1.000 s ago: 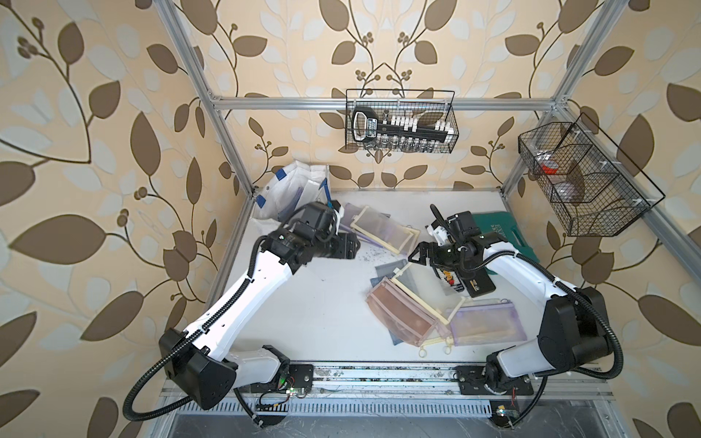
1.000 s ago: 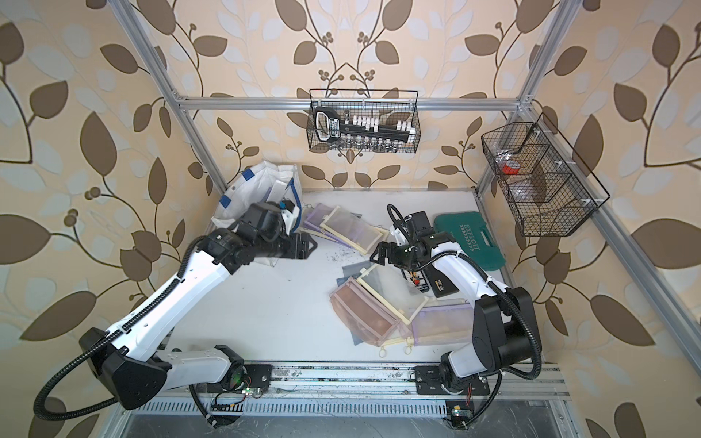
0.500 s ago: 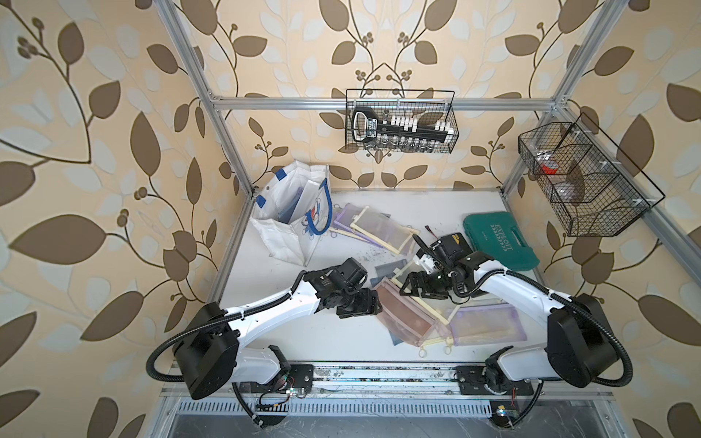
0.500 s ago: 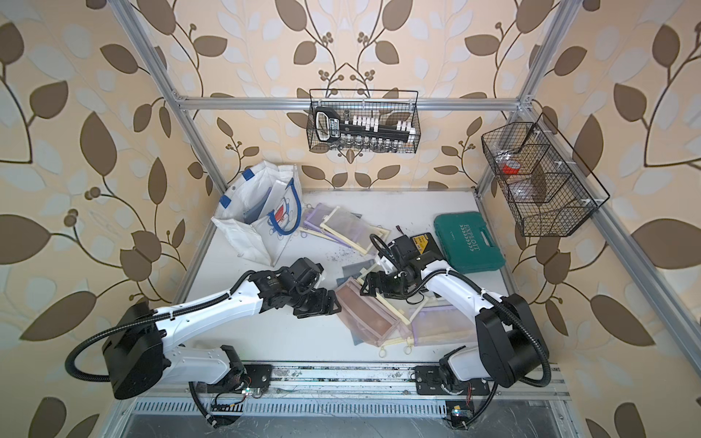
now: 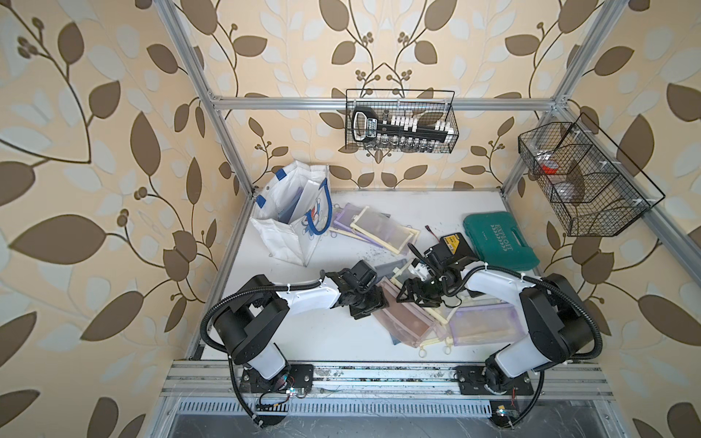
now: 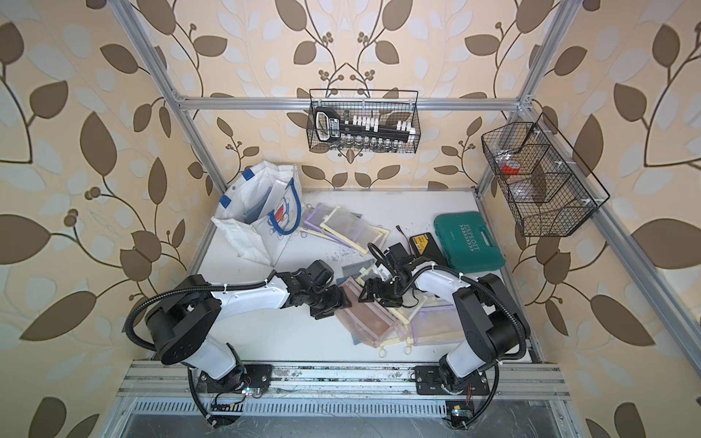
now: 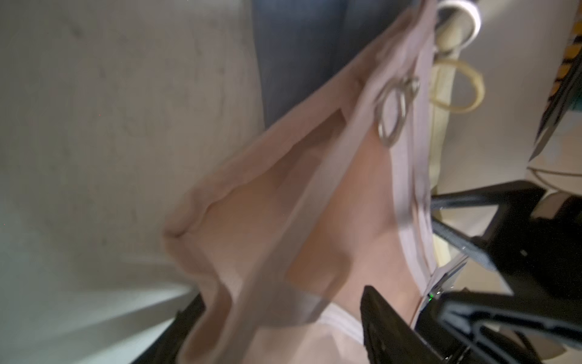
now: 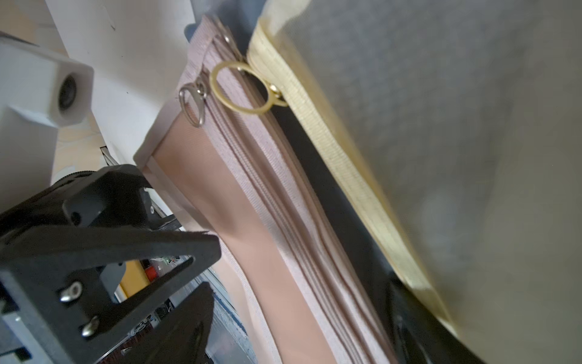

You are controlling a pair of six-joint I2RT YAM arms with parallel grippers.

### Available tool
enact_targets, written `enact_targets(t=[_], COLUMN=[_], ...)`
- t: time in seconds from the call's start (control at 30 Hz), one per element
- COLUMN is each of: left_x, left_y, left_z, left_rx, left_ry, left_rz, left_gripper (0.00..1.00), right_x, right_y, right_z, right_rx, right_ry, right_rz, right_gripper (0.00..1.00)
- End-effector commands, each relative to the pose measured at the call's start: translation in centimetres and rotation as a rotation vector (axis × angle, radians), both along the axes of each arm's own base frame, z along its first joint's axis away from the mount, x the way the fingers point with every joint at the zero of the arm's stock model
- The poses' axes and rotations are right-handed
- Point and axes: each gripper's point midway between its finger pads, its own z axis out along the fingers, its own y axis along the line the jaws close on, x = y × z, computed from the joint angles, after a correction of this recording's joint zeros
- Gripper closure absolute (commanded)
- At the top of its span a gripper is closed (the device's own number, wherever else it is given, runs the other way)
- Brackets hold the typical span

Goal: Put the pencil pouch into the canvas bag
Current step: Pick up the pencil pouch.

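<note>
Pincer work was crowded onto one spot. The left pincer and the right pincer faced each other low over the heap of flat pouches at the front middle of the surface. Both were at the pink pencil pouch, which lay flat on top of the heap, partly over a blue-grey pouch and beside a yellow-trimmed mesh pouch. To my eye that doubling-up made sense: a thin, limp sleeve lying flush gives one arm little to bite, so the second could lift or pin an edge.

From the left wrist view, the left pincer's jaws stood apart on either side of the pouch's short end, with the fabric bulging up between them and the silver zip ring further along. They looked open around it rather than clamped, though I could not say whether either pad was pressing yet. The right pincer, seen from that same wrist view, was spread wide too, at the pouch's zip edge and holding nothing I could make out.

The canvas bag stood well apart at the back left corner, mouth gaping, with some flat things already inside. The pouch was not in it yet.
</note>
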Motion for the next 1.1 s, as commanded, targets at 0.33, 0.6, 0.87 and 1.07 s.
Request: enact_targets(t=[0.33,0.6,0.87,1.07], left_x=[3.8,5.8,8.6,12.1], left_y=[0.5,2.6,8.9,13.5], left_z=[2.2,9.3,21.9,31.3], left_rx=[-0.038,0.008,0.373,0.640], left_ry=[-0.109,-0.348,-0.679,-0.915], left_rz=[0.071,-0.057,-0.260,-0.228], left_gripper=[0.92,1.00,1.00,1.00], right_x=[0.3,2.4,5.8,7.3], right_y=[1.4,1.9,2.4,2.4], right_z=[1.0,5.2,13.7,17.8], right_rx=[0.065,0.078,0.100,0.094], right_ry=[-0.017,-0.136,-0.387,-0.472], right_rz=[0.020,0.046,0.041,0.041], right_gripper=[0.30,0.25,0.07,0.04])
